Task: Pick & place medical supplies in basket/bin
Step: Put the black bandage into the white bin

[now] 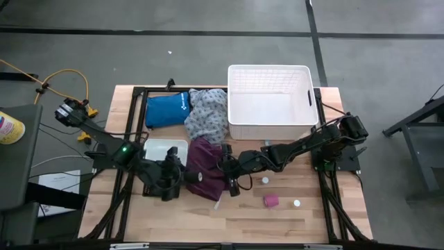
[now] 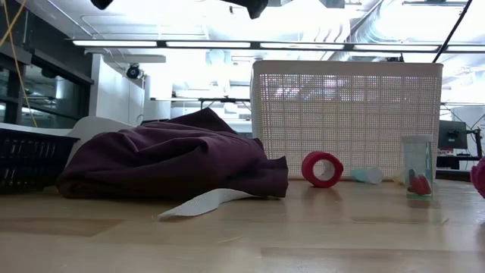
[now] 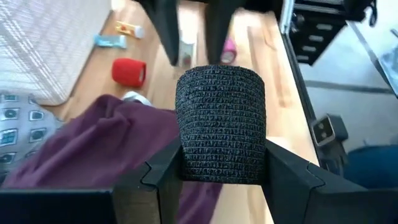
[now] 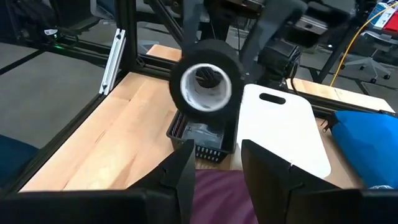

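My left gripper [image 1: 182, 173] is shut on a black textured roll [image 3: 221, 118] above the maroon cloth [image 1: 205, 170], which lies bunched on the table. My right gripper [image 1: 230, 173] faces it from the table's right, open, with nothing between its fingers [image 4: 180, 171]. The roll's white hollow core [image 4: 205, 87] faces my right gripper. A pink roll [image 1: 270, 201] and small white pieces [image 1: 265, 180] lie on the table to the right. The white lattice basket [image 1: 305, 104] stands at the far right, with a grey-patterned cloth [image 1: 207, 114] beside it. My left gripper pinches the black roll's curved outer wall [image 3: 186, 155] between its two fingers, one on each opposite side. The fingers slant a little downward from the table's left and lie along the roll's axis. The roll is lifted clear above the maroon cloth.
A white tray [image 1: 156, 147] and a black mesh crate [image 4: 199, 149] sit under my left arm. A blue pouch [image 1: 166, 110] lies at the far left. A clear vial [image 2: 417, 167] stands near the basket. Bare wood lies along the near edge.
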### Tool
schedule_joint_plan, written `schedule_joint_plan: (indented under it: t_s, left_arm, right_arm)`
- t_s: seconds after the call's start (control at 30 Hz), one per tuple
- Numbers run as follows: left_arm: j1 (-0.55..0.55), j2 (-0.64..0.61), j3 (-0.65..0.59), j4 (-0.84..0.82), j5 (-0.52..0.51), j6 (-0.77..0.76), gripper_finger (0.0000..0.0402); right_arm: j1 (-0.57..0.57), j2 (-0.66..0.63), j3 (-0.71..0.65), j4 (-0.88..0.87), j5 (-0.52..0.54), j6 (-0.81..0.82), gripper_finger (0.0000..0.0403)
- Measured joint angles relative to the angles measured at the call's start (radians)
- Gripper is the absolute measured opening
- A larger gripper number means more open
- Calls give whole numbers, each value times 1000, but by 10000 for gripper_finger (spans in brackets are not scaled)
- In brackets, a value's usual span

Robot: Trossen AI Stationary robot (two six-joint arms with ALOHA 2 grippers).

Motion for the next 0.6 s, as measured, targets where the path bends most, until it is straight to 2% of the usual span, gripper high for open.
schedule_joint_plan:
  t_s: [0.17, 0.43, 0.6]
  left_arm:
    - [-47, -9, 0, -61, 2, -10, 170]
    - [-127, -41, 0, -237, 37, -191, 170]
    - [-185, -79, 0, -293, 77, -252, 170]
  right_arm:
    - [0, 0, 0, -1, 0, 0, 119]
    - [0, 0, 0, -1, -4, 0, 119]
    - [0, 0, 0, 0, -4, 0, 119]
